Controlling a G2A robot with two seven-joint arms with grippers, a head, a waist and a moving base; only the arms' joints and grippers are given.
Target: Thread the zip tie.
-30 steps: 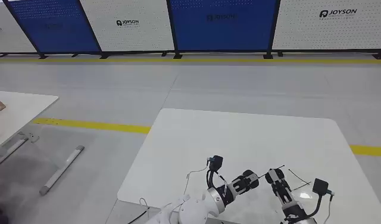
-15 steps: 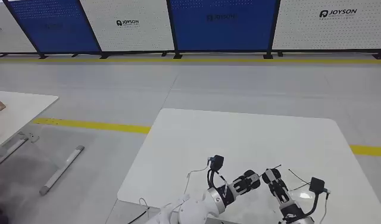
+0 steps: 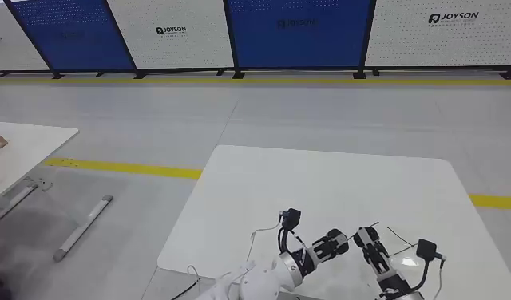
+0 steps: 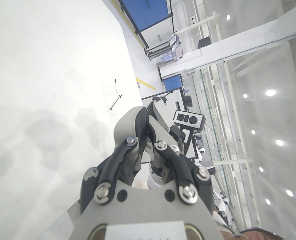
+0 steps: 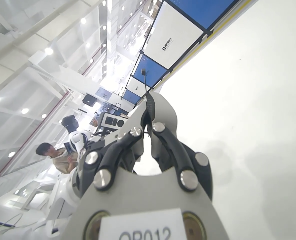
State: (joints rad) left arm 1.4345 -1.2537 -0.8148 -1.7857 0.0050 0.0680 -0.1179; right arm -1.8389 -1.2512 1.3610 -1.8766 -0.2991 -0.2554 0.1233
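Since a second ago my right hand [image 5: 148, 98] has slid a touch toward the left hand [image 4: 151, 106], so the two tips now sit just beside each other over the surface [image 3: 319, 188]. I judge this to be the line-up before threading. My right hand is clamped tight on the zip tie [image 5: 145, 81], whose head pokes out beyond the fingertips. My left hand is pinched closed; whether it grips anything I can't make out. A loose tie [image 4: 116, 93] lies on the surface nearby
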